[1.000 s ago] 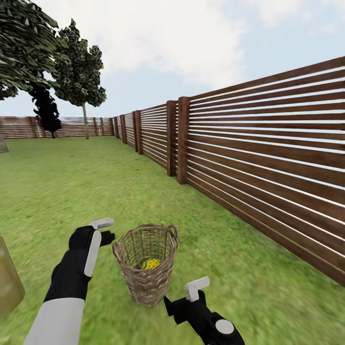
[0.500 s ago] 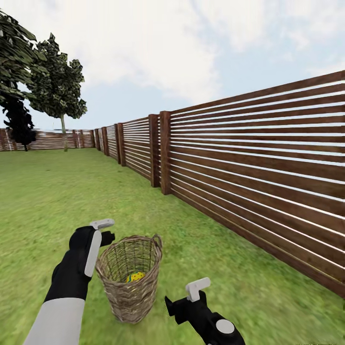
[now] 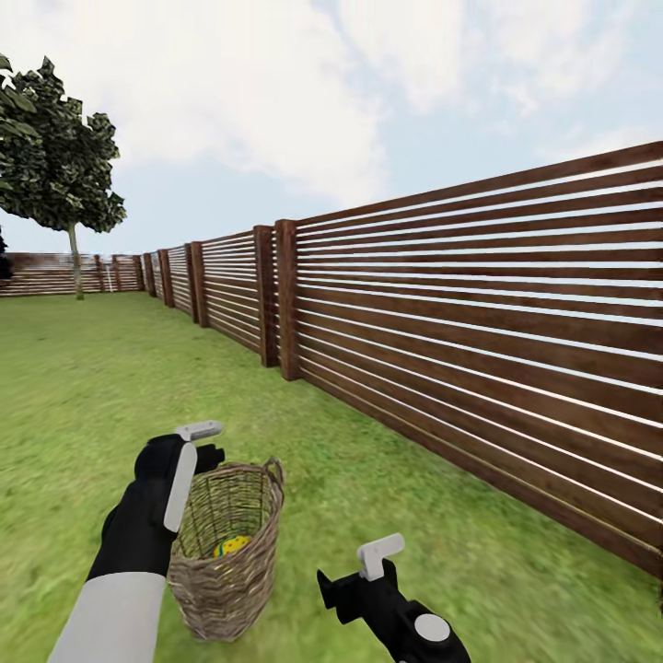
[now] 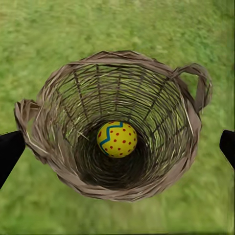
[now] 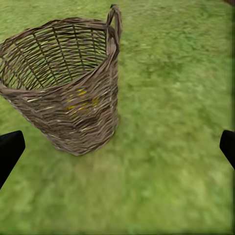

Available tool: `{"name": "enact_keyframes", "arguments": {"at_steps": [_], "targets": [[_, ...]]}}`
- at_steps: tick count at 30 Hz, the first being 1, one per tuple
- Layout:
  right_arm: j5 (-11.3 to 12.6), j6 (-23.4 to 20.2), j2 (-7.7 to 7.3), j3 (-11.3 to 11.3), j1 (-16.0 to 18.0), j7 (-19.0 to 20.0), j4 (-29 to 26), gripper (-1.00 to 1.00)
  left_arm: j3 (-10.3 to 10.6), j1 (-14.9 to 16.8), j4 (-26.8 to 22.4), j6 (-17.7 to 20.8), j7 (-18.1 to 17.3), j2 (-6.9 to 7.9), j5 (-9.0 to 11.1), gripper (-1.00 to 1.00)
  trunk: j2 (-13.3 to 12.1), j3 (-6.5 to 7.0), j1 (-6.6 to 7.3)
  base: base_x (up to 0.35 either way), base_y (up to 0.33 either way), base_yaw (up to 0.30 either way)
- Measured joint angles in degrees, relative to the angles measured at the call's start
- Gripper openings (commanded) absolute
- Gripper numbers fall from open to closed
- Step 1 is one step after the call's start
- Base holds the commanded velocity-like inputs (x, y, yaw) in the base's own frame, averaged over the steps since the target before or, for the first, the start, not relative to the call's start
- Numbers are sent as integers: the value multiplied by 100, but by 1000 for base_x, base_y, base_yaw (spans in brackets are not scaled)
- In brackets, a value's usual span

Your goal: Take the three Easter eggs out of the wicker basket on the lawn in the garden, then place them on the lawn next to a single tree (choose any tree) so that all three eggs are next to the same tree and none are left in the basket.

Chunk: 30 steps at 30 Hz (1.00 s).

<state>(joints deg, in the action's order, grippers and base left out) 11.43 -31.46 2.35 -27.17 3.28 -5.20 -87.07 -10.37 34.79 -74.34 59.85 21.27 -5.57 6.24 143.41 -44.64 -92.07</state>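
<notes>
Jaws agape over woven wicker basket [image 4: 117, 196]

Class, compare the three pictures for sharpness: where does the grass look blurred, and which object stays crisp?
Head view: mottled green lawn smeared, dark brown slatted fence sharp. Left wrist view: yellow red-dotted egg crisp inside the round brown wicker basket, grass soft. Right wrist view: grass blotchy, with no cast shadow beside the basket.

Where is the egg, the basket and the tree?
Easter egg [image 4: 117, 139], left wrist view: middle of its dotted yellow shell.
wicker basket [image 3: 221, 589], head view: outer woven wall.
tree [image 3: 75, 267], head view: slim pale trunk, far by the fence.
</notes>
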Motion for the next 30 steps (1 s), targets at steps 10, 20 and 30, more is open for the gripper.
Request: {"name": "enact_keyframes", "arguments": {"at_steps": [10, 20, 30], "targets": [[38, -51, 3, 96, 7, 2, 0, 100, 0, 9, 85, 1, 5, -9, 144, 100, 0, -27, 0, 0, 0, -22], [60, -57, 3, 250, 16, 3, 43, 100, 1, 56, 375, 0, 4, -10, 171, 100, 0, -117, 0, 2, 0, -1], [56, -57, 10, 255, 19, 3, 94, 100, -7, 75, 518, 1, 4, -10, 204, 100, 0, -210, 1, 109, 0, 0]]}}
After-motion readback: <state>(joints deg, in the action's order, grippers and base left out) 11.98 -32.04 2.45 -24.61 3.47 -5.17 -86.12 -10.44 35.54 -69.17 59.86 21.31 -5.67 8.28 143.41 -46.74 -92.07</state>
